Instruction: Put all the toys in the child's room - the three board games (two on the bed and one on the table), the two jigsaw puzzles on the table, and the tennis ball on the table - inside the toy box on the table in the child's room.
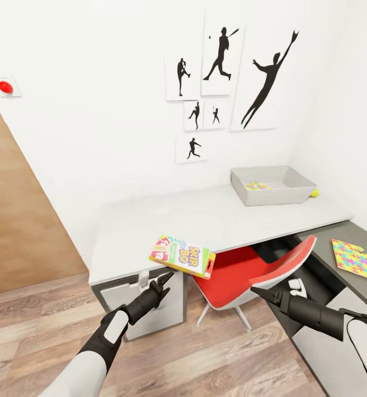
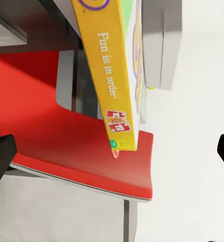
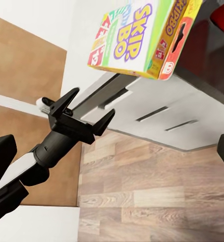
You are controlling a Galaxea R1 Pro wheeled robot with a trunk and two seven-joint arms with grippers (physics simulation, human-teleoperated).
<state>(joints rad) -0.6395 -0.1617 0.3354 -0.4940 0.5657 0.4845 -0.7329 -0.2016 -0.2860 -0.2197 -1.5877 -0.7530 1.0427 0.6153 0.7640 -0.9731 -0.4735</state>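
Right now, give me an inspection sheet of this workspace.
Surface: light-grey desk, joined to a lower dark section.
Job's things: game box tilted, overhanging the desk's front edge; toy bin with one puzzle inside; ball beside the bin; second puzzle on the dark section.
Clutter: nothing seen.
End effectors: left open below the game box, not gripping; right open, empty.
Cables: nothing seen.
Surroundings: red chair, silhouette pictures, wood floor.
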